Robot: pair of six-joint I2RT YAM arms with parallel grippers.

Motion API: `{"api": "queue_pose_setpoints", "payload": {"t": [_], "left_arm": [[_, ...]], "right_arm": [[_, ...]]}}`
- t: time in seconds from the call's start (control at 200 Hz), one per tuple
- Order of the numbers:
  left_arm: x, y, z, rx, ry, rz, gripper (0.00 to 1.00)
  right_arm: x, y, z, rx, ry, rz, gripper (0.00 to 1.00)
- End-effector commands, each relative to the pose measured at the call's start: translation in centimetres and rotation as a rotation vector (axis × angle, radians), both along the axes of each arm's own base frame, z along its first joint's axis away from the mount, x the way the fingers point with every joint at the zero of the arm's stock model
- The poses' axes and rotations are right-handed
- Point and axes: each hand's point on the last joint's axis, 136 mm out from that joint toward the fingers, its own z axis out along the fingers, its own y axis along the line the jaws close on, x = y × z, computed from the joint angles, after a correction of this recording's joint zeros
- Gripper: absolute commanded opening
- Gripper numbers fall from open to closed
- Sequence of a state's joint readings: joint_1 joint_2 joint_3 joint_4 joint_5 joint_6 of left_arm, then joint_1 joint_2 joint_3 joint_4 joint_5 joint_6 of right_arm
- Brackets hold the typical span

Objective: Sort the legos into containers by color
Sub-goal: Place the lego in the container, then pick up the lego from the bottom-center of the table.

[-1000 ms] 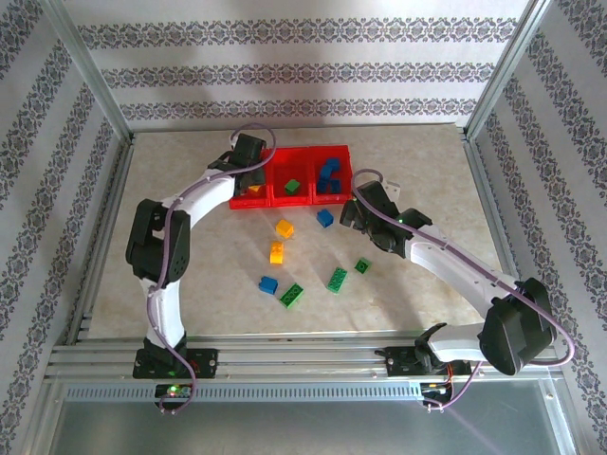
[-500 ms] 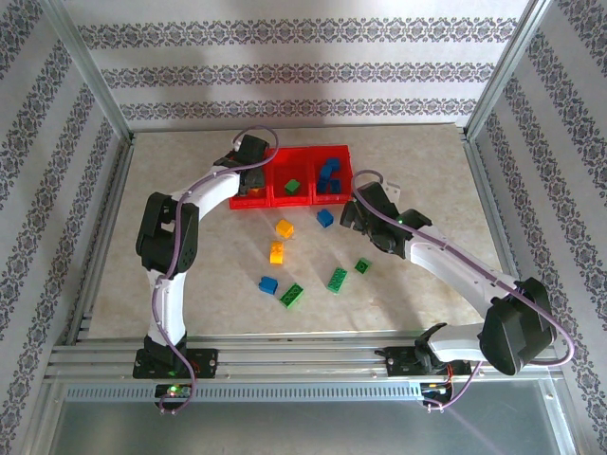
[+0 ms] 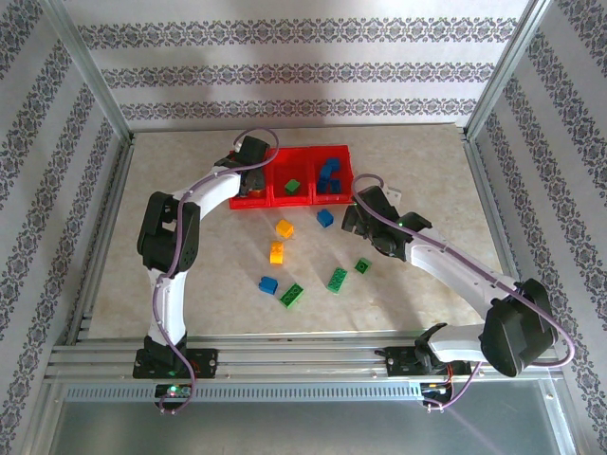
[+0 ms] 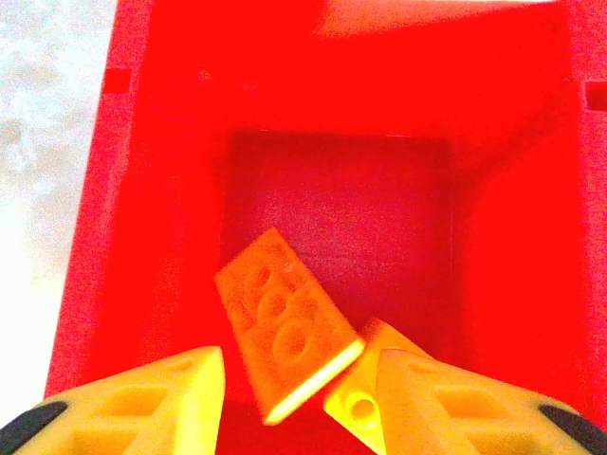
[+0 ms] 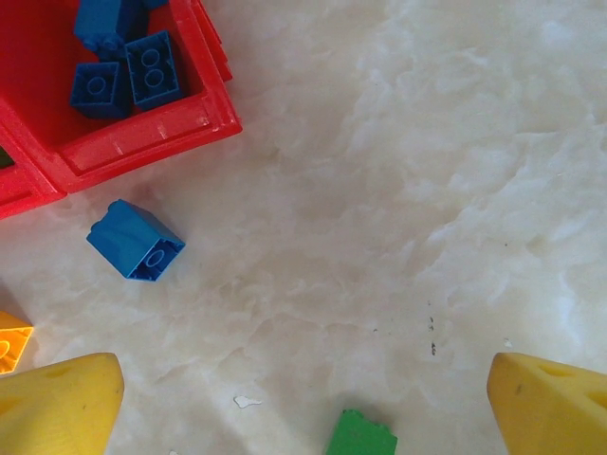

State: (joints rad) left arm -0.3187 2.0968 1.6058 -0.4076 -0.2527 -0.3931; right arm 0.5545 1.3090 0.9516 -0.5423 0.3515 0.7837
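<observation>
- Your left gripper (image 4: 302,379) hangs over the left bin (image 4: 152,190) of the containers (image 3: 285,202), jaws narrowly parted; a yellow-orange brick (image 4: 280,327) lies tilted below, against another.
- Loose legos (image 3: 291,295) scatter the table (image 3: 427,171) before the bins.
- Your right gripper (image 5: 305,379) gapes wide over the table, a blue brick (image 5: 136,240) just beside.

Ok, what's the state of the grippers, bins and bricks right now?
Left gripper, part open over the left bin, nothing gripped.
Orange brick, tilted inside the left bin, against a second brick.
Middle bin, holds a green brick.
Right bin, holds blue bricks.
Right gripper, wide open, empty, above the table.
Loose legos, seven on the table, unsorted.
</observation>
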Motion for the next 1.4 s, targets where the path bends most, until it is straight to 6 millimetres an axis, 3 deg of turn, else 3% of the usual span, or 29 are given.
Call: {"api": "queue_pose_setpoints", "payload": {"t": [0.0,0.2,0.415,0.525,0.68,0.954,1.394], "left_arm": [[-0.5,0.6,2.4,-0.035,-0.039,0.020,0.46],[-2.0,0.5,3.6,-0.068,-0.062,0.020,0.48],[-5.0,0.3,4.2,-0.143,-0.084,0.018,0.59],[-6.8,0.5,4.6,-0.175,-0.102,0.022,0.71],[-9.2,1.2,5.3,-0.195,-0.129,0.036,1.00],[-12.6,2.4,5.7,-0.204,-0.184,0.040,1.00],[-15.6,3.1,4.3,-0.267,-0.251,0.052,1.00]], "right_arm": [[-0.6,-0.4,0.0,-0.004,0.001,-0.014,0.98],[-1.1,-0.6,-0.4,-0.016,0.027,-0.010,0.98],[-2.6,-1.1,-1.4,-0.028,0.080,-0.014,0.98],[-3.7,-1.3,-2.2,-0.018,0.118,-0.022,0.98],[-5.4,-1.0,-4.4,0.016,0.195,-0.027,0.95],[-7.2,0.7,-8.0,0.052,0.308,-0.036,0.93],[-6.7,0.8,-10.5,0.067,0.323,-0.126,0.91]]}}
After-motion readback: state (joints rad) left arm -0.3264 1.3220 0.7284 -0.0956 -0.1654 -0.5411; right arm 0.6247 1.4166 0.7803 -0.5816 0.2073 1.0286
